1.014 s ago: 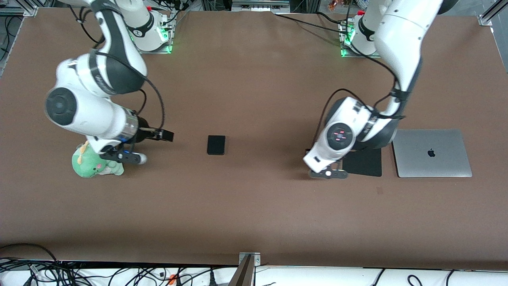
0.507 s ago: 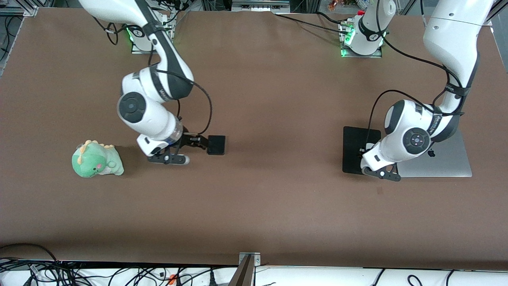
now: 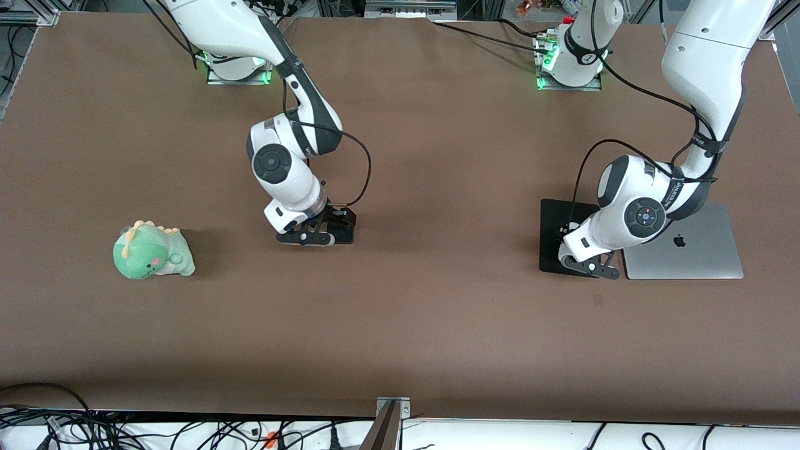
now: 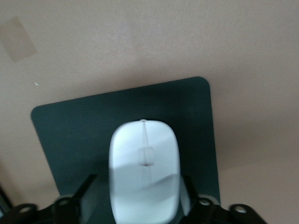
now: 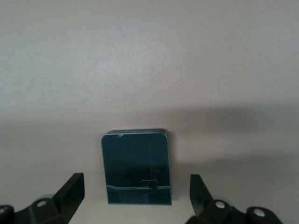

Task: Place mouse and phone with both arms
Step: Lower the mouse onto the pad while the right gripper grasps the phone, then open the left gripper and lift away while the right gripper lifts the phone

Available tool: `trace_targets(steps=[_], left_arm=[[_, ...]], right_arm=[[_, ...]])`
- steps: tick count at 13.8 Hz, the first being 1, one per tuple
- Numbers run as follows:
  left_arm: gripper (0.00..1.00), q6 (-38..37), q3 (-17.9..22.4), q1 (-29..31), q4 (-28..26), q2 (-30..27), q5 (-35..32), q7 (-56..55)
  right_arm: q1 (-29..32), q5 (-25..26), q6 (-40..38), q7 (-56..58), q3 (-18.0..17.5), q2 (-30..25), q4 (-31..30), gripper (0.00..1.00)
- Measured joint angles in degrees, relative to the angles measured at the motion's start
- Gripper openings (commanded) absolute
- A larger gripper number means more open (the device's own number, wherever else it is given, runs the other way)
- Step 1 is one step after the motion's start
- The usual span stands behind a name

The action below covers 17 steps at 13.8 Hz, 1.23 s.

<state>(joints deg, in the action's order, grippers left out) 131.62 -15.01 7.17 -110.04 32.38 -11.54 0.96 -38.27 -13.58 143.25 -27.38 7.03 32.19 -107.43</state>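
The left gripper [image 4: 140, 205] is flanking the glossy white oval mouse [image 4: 144, 172] on the black mat [image 4: 70, 135], jaws parted, while the right gripper [image 5: 135, 198], spread, is straddling the flat black phone [image 5: 136, 167], slippery, likely best pinched by its long edges

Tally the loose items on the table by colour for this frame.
Black: 2, the phone and the mat
White: 1, the mouse
Silver: 1, the laptop
Green: 1, the plush dinosaur
Total: 5
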Motion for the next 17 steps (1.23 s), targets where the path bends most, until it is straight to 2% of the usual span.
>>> trace_targets(steps=[5,7,10,12,17], left_arm=[[1.0,-0.51,0.06,0.39,0.77,-0.06,0.0,-0.03],[1.0,-7.61,-0.02,0.36,4.5,-1.39,0.0,0.0],[1.0,-23.2,-0.12,0.4,14.75,-3.46,1.38,0.02],[1.0,-26.99,-0.09,0.52,19.39,-5.61,2.56,0.03],[1.0,-34.81,0.25,1.62,21.62,-17.23,2.83,0.0]], right_arm=[[-2.13,0.0,4.23,-3.73,0.17,2.83,-1.01,1.0],[-2.27,0.0,5.18,-3.79,0.32,3.27,-1.22,1.0],[-2.43,0.0,6.84,-3.79,0.38,3.9,-1.76,1.0],[-2.84,0.0,7.49,-3.79,0.47,4.47,-1.84,1.0],[-6.58,0.93,7.95,-3.62,3.51,5.03,-1.9,0.98]])
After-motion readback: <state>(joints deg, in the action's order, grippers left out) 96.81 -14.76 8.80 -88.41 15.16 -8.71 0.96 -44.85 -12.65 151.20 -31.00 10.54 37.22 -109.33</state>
